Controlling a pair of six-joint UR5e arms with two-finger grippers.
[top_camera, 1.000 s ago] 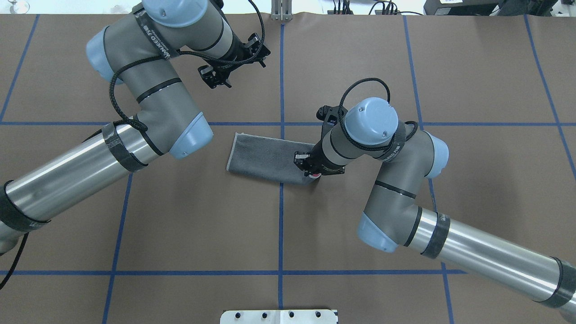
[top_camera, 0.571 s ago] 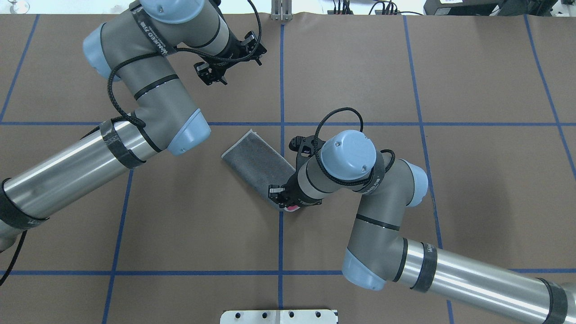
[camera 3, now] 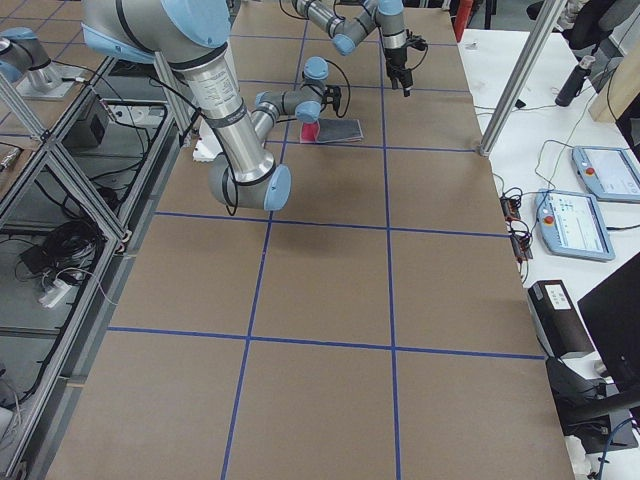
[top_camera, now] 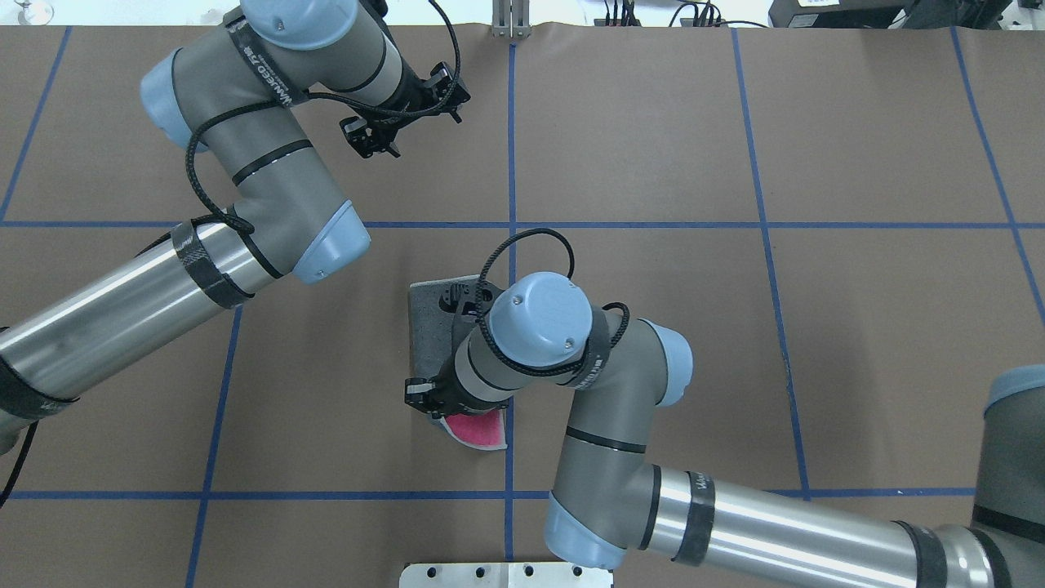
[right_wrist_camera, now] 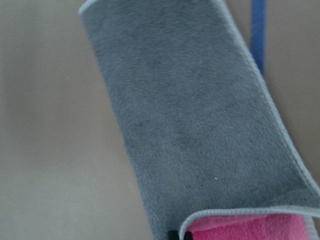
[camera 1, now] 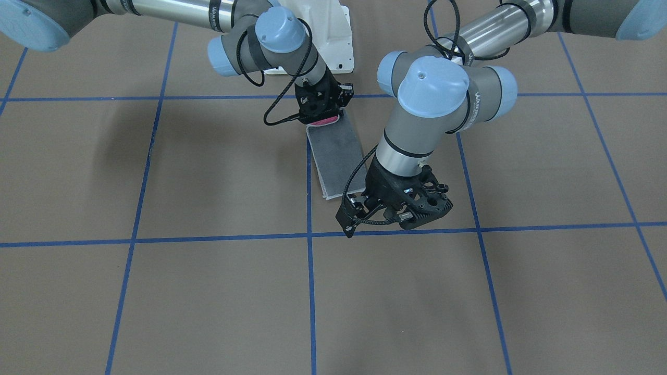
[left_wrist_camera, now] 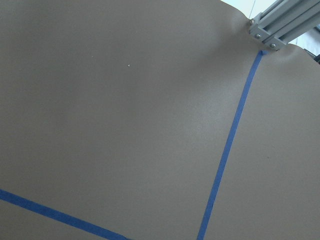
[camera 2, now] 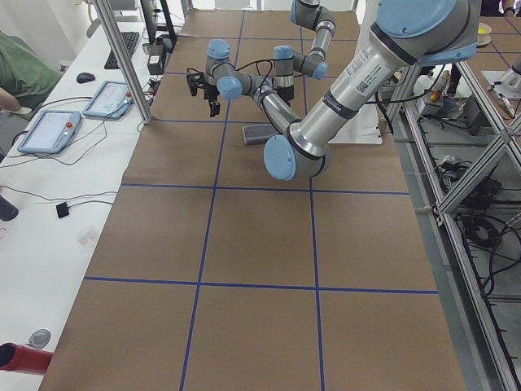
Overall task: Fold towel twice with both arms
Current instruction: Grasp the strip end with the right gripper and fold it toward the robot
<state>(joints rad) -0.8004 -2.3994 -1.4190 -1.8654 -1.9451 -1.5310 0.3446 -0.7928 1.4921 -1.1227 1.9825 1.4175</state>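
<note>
The towel (top_camera: 429, 322) lies folded into a narrow dark grey strip along the centre blue line. It also shows in the front view (camera 1: 338, 156) and fills the right wrist view (right_wrist_camera: 190, 125). My right gripper (top_camera: 445, 408) is shut on the strip's end nearest the robot base. That end is lifted and curled, showing its pink face (top_camera: 478, 429). My left gripper (top_camera: 384, 135) hangs open and empty over bare table at the far left, well clear of the towel. In the front view, the left gripper (camera 1: 404, 216) is beyond the strip's far end.
The brown table is marked with blue tape lines (top_camera: 510, 163). The white pedestal base (top_camera: 506, 574) sits at the near edge. An aluminium post (top_camera: 510, 20) stands at the far edge. Tablets (camera 2: 49, 130) lie on a side desk.
My right gripper pulled the towel's end toward the robot base, swinging the strip from crosswise to lengthwise; the pink face now shows more. My left arm drifted slightly left and away.
</note>
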